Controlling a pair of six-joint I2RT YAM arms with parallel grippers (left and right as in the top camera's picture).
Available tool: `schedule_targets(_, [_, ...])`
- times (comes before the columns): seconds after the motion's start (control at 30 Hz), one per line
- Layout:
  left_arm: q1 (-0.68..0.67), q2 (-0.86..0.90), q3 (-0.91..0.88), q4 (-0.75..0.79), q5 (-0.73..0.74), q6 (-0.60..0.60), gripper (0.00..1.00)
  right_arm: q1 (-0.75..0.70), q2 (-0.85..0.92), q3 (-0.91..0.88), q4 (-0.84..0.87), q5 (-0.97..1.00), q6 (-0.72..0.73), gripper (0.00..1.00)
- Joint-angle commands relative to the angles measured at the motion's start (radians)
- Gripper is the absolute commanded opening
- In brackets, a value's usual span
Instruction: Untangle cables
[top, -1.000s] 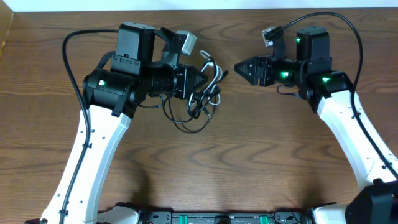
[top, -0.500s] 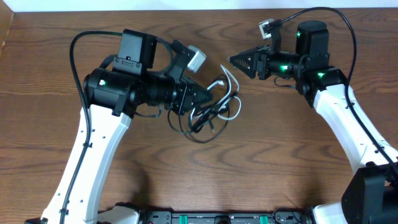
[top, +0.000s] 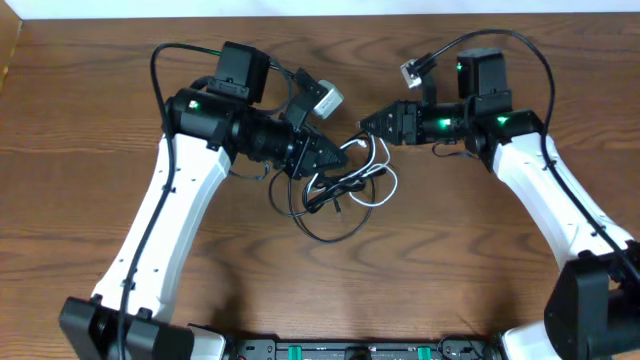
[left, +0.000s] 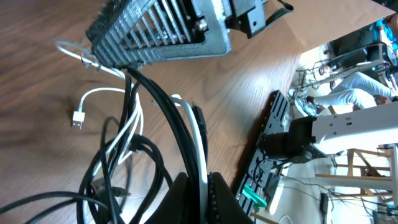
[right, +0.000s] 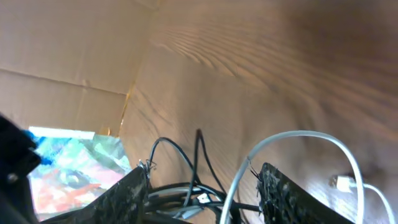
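Note:
The black cable (top: 322, 222) and the white cable (top: 383, 187) hang tangled in loops above the table's middle. My left gripper (top: 343, 158) is shut on strands of both; in the left wrist view (left: 200, 186) a black strand (left: 163, 106) and a white strand (left: 194, 134) run between the fingers. The white plug (left: 77, 119) hangs above the wood. My right gripper (top: 366, 123) is open at the bundle's upper edge. In the right wrist view (right: 204, 169) its fingers are spread, with black loops (right: 199, 155) and a white arc (right: 298, 140) between them.
The wooden table (top: 480, 270) extends beneath the tangle. My right gripper's mesh-textured finger (left: 161, 34) hangs right over the bundle in the left wrist view. Thick black arm wires (top: 160, 60) arc above both arms. A cardboard wall (right: 74, 43) stands at the table's edge.
My left gripper has carried the cable bundle downward. My right gripper has moved left and down until its fingers straddle the top of the bundle.

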Motion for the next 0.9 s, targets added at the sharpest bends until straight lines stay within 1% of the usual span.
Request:
schedule_targets(0.0, [0.001, 0.008, 0.009, 0.001, 0.037, 0.025, 0.08, 0.003, 0.01, 0.008, -0.028, 0.032, 0.015, 0.55])
schedule_targets(0.1, [0.0, 0.009, 0.009, 0.001, 0.037, 0.025, 0.07, 0.013, 0.013, 0.008, -0.057, 0.092, 0.016, 0.55])
schedule_targets(0.2, [0.0, 0.009, 0.009, 0.001, 0.037, 0.024, 0.07, 0.031, 0.026, 0.008, -0.053, 0.096, 0.021, 0.55])
schedule_targets(0.33, [0.0, 0.01, 0.009, 0.001, 0.037, 0.024, 0.08, 0.066, 0.062, 0.008, -0.05, 0.145, 0.072, 0.52])
schedule_targets(0.43, [0.0, 0.01, 0.009, 0.001, 0.037, 0.024, 0.07, 0.08, 0.098, 0.008, -0.04, 0.148, 0.072, 0.44])
schedule_targets(0.6, [0.0, 0.01, 0.009, 0.001, 0.008, 0.021, 0.07, 0.08, 0.14, 0.008, -0.033, 0.148, 0.09, 0.36])
schedule_targets(0.63, [0.0, 0.009, 0.009, 0.001, 0.002, 0.021, 0.08, 0.081, 0.142, 0.008, -0.031, 0.147, 0.09, 0.33])
schedule_targets(0.67, [0.001, 0.01, 0.009, 0.001, 0.002, 0.021, 0.08, 0.082, 0.145, 0.008, -0.031, 0.148, 0.09, 0.27])
schedule_targets(0.73, [0.001, 0.01, 0.009, 0.001, -0.002, 0.021, 0.07, 0.081, 0.146, 0.008, -0.031, 0.149, 0.09, 0.1])
schedule_targets(0.77, [0.0, 0.01, 0.009, 0.001, -0.015, 0.021, 0.07, 0.079, 0.146, 0.008, -0.03, 0.158, 0.09, 0.04])
schedule_targets(0.8, [0.0, 0.01, 0.009, 0.0, -0.034, 0.02, 0.07, 0.074, 0.145, 0.008, -0.025, 0.169, 0.091, 0.01])
schedule_targets(0.87, [0.0, 0.011, 0.009, 0.001, -0.086, 0.004, 0.08, 0.059, 0.14, 0.008, 0.0, 0.171, 0.09, 0.01])
